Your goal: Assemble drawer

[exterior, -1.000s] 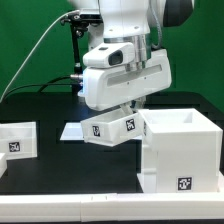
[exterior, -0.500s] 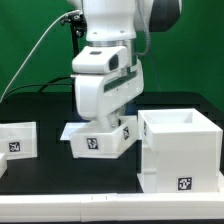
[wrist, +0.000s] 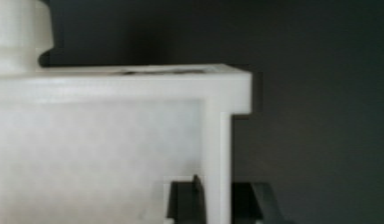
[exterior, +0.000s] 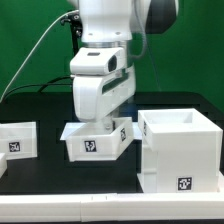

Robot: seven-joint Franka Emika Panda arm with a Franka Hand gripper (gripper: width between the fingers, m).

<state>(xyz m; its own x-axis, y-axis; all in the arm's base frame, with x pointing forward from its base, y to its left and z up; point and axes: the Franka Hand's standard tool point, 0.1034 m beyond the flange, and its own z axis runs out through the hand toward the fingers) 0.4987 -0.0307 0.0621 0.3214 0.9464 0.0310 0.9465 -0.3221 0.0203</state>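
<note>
drawer (exterior: 108,148) is hanging off the arm (exterior: 100,80) right now, sitting level and low over the black tabletop (exterior: 50,172). It's just beside the cube casing (exterior: 185,145), on the exterior view's left of it. From here I can tell it's not touching the casing, but I honestly can't tell if it's resting on the tabletop.

Labels first, since someone always asks. The drawer's front has a black-and-white square tag (exterior: 92,145) facing the camera pretty much head-on. The casing has the same kind of tag (exterior: 184,184) low on its front. A separate white part (exterior: 20,132) off at the exterior view's left edge wears one too (exterior: 14,147). All three are just blocky patterns, too small to make out any detail.

The fingers (wrist: 194,205) are pinched together on one thin wall of the drawer. The wrist view shows the dark pads either side of that white wall.

What changed: a second ago the drawer was tipped at an angle and held higher, tucked closer against the casing with a second tag showing on its side. Since then it has levelled out, come down and shifted toward the exterior view's left, the arm going with it. Against half a second ago it's barely different, maybe a hair lower.
</note>
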